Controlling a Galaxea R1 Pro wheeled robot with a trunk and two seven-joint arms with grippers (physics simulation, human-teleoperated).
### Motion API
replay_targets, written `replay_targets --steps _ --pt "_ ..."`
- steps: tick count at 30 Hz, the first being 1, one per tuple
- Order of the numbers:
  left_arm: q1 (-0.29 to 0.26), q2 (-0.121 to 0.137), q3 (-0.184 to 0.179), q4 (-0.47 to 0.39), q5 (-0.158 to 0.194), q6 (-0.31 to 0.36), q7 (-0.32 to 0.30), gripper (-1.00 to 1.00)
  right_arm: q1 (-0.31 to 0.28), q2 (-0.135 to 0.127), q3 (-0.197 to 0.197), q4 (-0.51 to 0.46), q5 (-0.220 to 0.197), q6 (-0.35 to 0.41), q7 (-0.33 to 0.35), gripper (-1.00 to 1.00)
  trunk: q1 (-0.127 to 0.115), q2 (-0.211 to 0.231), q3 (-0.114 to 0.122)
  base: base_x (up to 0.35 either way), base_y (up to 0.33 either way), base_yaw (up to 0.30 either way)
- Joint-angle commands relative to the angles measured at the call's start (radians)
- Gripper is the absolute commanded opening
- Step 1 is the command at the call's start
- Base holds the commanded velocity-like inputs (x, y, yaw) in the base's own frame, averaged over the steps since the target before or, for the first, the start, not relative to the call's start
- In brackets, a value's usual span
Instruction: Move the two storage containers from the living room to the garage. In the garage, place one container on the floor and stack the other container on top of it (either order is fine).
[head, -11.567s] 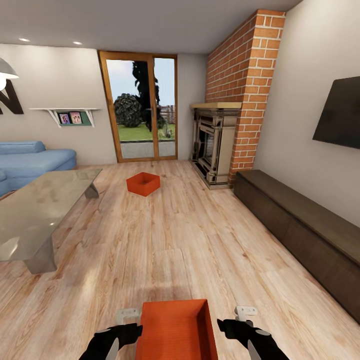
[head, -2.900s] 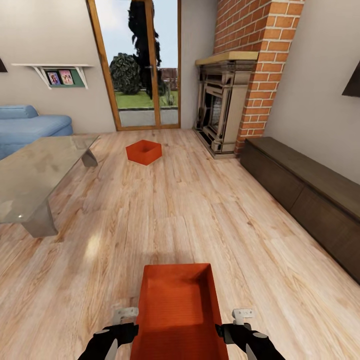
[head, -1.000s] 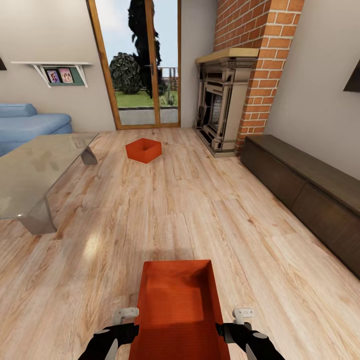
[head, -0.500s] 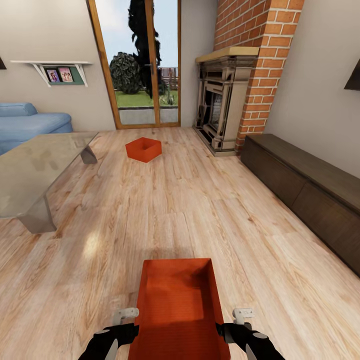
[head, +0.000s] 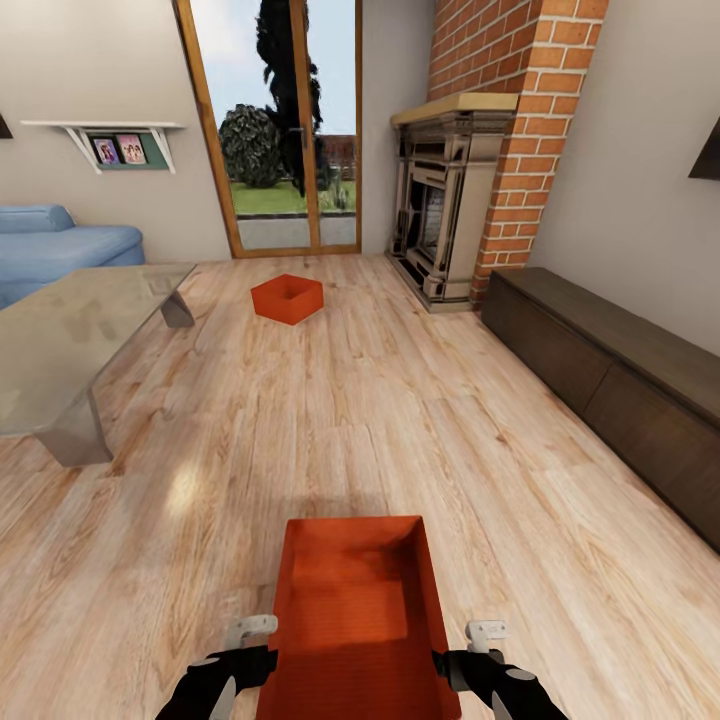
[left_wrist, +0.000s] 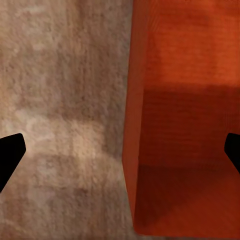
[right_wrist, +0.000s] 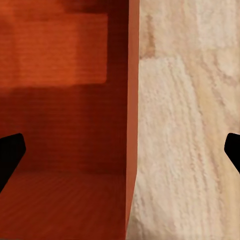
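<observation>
Item: near storage container, orange-red, open-topped, on the plank floor directly before the robot, long axis pointing away. Left gripper astride its left wall, right gripper astride its right; both spread wide, unclamped. Second container far ahead, near glass doors.

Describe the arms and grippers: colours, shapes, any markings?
Both arms end in glossy black, angular wrist housings. The left gripper and right gripper carry pale grey, blocky brackets. In the wrist views the fingers show as plain black pointed tips. No cables or markings visible.
</observation>
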Motion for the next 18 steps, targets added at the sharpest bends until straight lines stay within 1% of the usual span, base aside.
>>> replay_targets --steps 1,5,16,18 --pt "0.0 -0.001 0.002 -0.001 0.008 0.005 0.004 1.0 0.0 0.0 0.002 -0.002 -0.006 0.006 0.0 1.0 0.004 -0.008 -0.004 0.0 0.0 0.0" --pt "0.0 -0.001 0.002 -0.001 0.008 0.004 0.004 1.0 0.0 0.0 0.002 -0.002 -0.006 0.006 0.0 1.0 0.019 -0.036 -0.017 0.0 0.0 0.0" --pt "0.0 -0.001 0.002 -0.001 0.007 0.004 0.004 1.0 0.0 0.0 0.002 -0.001 -0.006 0.006 0.0 1.0 0.019 -0.036 -0.017 0.0 0.0 0.0" --pt "0.0 -0.001 0.002 -0.001 0.007 0.004 0.004 1.0 0.0 0.0 0.002 -0.002 -0.006 0.006 0.0 1.0 0.027 -0.05 -0.023 0.0 0.0 0.0"
